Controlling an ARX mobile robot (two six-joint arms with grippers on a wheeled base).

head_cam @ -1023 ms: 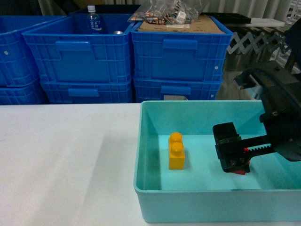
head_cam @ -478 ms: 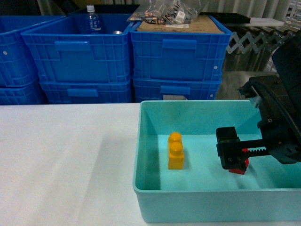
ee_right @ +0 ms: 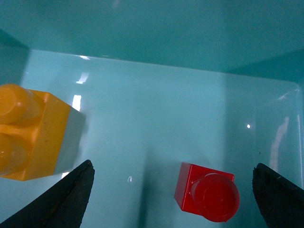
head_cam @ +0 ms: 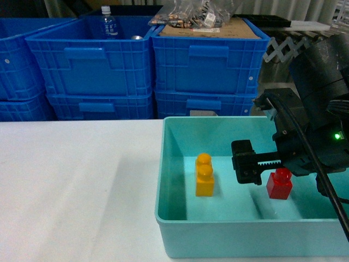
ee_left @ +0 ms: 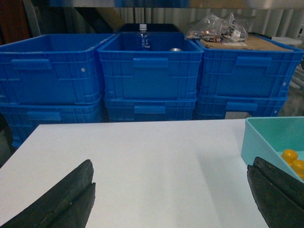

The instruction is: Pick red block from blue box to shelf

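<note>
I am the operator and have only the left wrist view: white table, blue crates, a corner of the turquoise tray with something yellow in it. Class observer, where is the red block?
Observer: The red block sits on the floor of the blue box, stud up, right of the yellow brick.
Operator: Is the right pincer holding it?
Observer: No. The right pincer is open inside the box; the right wrist view shows the block loose between the spread fingers, nearer the right one.
Operator: Do the two bricks touch?
Observer: No, bare tray floor lies between them.
</note>
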